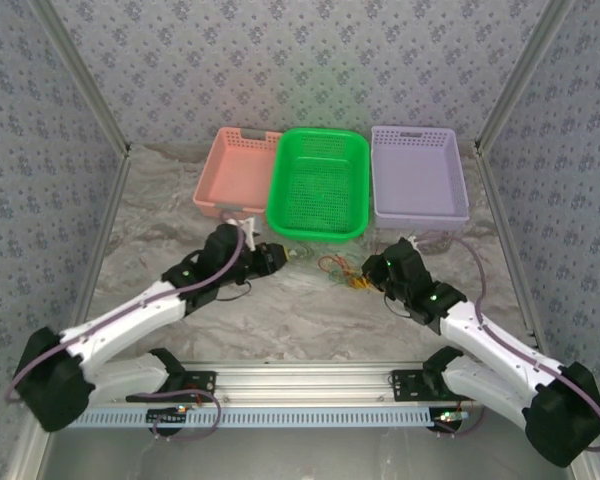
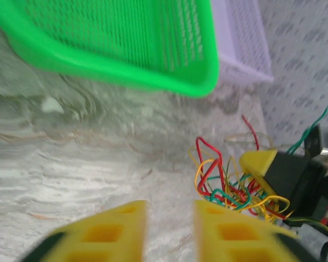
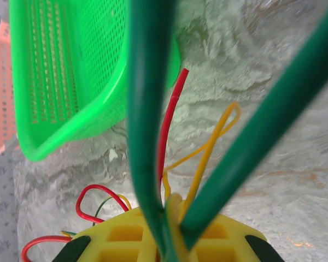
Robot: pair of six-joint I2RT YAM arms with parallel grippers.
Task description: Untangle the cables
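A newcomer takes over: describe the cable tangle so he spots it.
At the far side of the table, find the green basket, middle of three. Just before its near rim lie the cables: the sole knot of hair-thin yellow, red and green wires.

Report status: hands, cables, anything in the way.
Left hand open, empty, short of the pile. Right hand shut on cables, green and yellow strands; rest in a tangle. Green basket close behind; nothing blocking.

No text, label, brand, number or sign can be read on anything in these three camera views.
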